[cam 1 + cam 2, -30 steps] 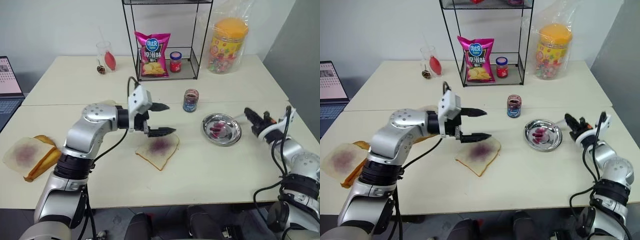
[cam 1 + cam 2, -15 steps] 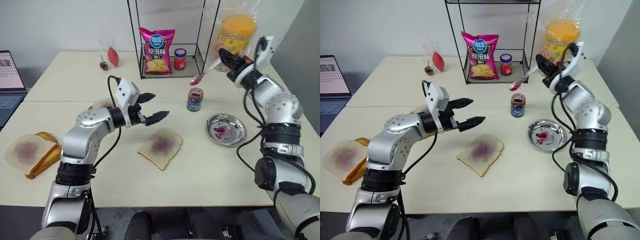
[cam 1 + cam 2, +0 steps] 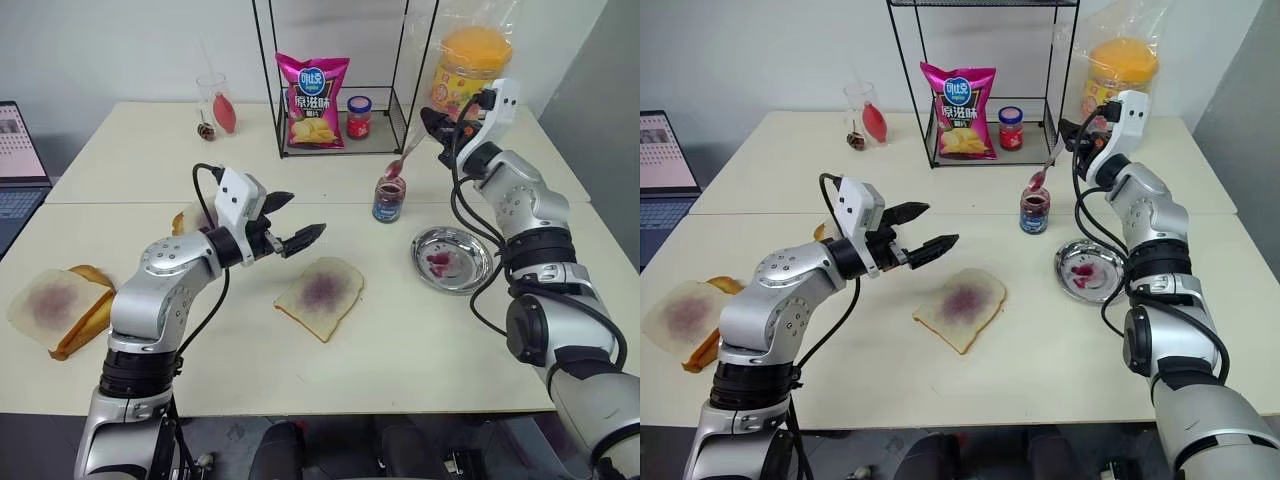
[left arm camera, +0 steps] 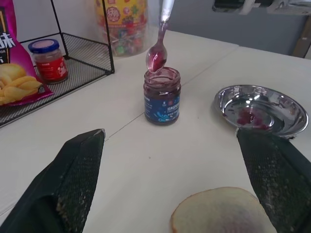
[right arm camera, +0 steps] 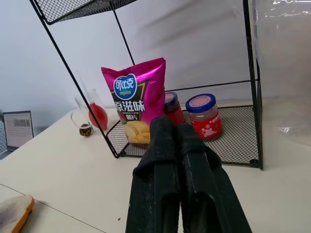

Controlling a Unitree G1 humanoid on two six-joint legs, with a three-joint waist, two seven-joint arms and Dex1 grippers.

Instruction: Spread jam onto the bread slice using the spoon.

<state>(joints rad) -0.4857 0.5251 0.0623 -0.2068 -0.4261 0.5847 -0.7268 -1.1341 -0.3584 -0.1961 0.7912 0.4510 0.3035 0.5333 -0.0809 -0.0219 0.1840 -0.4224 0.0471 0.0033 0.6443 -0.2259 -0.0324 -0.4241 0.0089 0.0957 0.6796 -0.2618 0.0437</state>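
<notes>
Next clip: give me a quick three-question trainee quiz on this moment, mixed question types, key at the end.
1. True or false: the spoon lies in the steel dish.
2. The spoon's bowl is right above: A) the jam jar B) the bread slice C) the chips bag.
3. Which gripper is open?

Key: 1. False; the right gripper holds it up. 2. A. 3. The left gripper, hovering by the bread.

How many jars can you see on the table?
3. A small open jam jar stands under the spoon held by the right gripper. A blue-lidded jar sits on the wire shelf. A big yellow-lidded candy jar stands to the right of it. Others may be hidden.
</notes>
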